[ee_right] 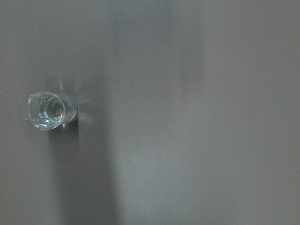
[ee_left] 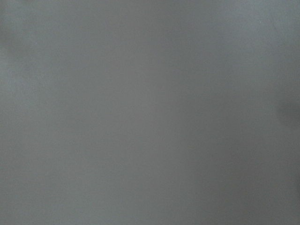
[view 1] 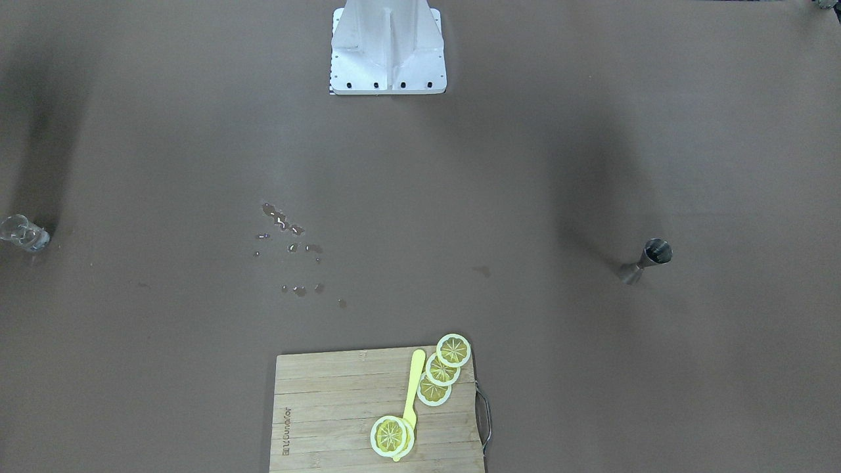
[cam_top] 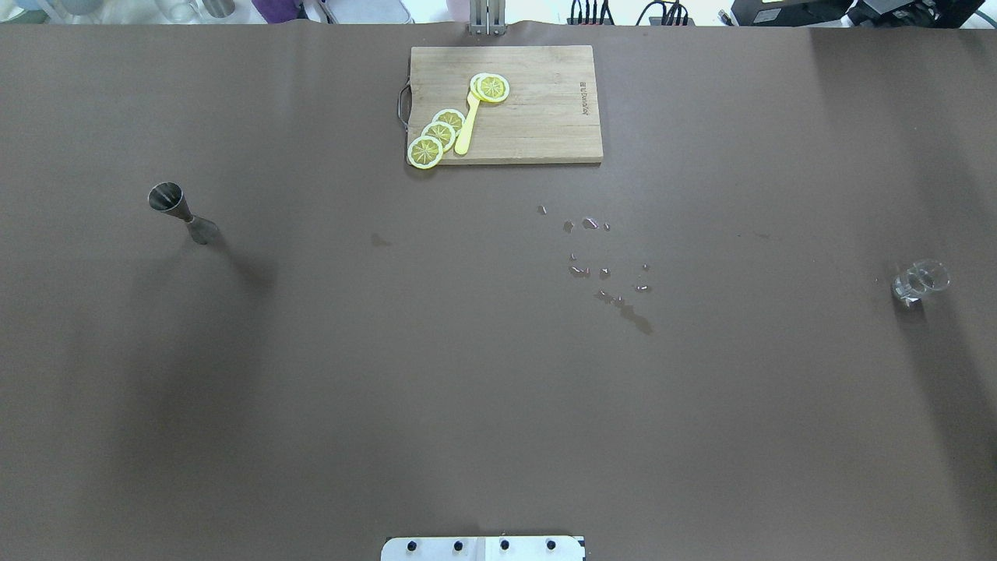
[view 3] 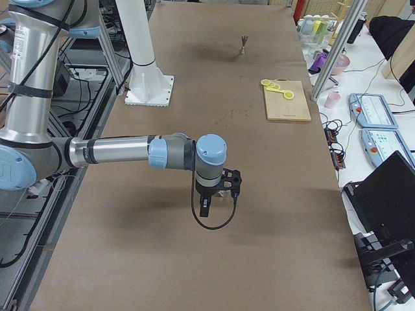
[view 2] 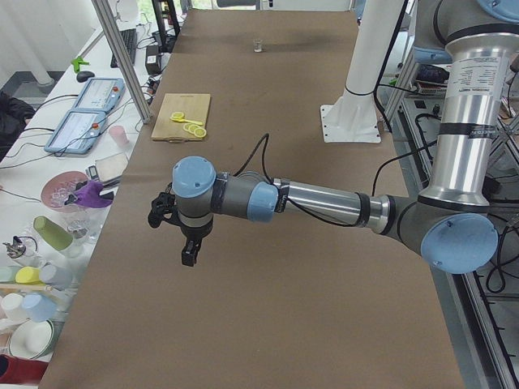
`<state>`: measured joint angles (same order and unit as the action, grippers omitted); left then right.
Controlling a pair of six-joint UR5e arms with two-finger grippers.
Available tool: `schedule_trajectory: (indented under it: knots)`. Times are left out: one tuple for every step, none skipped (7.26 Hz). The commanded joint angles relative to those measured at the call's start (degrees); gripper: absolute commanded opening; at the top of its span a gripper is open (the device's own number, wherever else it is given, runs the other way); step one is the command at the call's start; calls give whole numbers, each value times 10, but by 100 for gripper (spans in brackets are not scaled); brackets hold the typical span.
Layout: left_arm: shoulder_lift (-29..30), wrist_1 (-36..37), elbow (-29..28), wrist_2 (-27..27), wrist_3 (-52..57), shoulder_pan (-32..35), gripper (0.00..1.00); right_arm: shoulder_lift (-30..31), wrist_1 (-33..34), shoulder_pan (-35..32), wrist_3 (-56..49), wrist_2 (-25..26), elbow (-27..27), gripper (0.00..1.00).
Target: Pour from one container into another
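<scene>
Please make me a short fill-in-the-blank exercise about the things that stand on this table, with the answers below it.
1. The lemon slices lie on the wooden cutting ___.
2. The metal jigger stands upright on the robot's ___ side.
3. The clear glass stands on the robot's ___ side.
Missing words: board; left; right.

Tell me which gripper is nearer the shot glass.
Right. The right gripper hangs above the table near the shot glass, which shows in its wrist view; the left gripper hangs at the table's opposite end, far from it.
</scene>
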<state>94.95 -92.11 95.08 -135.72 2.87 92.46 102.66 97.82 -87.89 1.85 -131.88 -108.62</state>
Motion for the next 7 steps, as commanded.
schedule_trajectory:
  knots:
    - [20, -7, 19, -1, -33, 0, 98, 0, 0, 0, 0, -2, -18, 100]
    - [23, -22, 45, 0, -63, -2, 98, 0, 0, 0, 0, -4, -19, 100]
    - [25, -60, 56, 0, -86, -13, 98, 1, 0, 0, 0, -5, -19, 100]
    - [35, -139, 57, 4, -140, -34, 98, 0, 0, 0, 0, -5, -19, 100]
    - [35, -169, 79, 8, -215, -52, 98, 1, 0, 0, 0, -5, -18, 100]
    - [46, -172, 88, 8, -262, -75, 98, 1, 0, 0, 0, -5, -17, 100]
    - [72, -174, 92, 46, -296, -100, 97, 0, -1, 1, -1, -3, -18, 100]
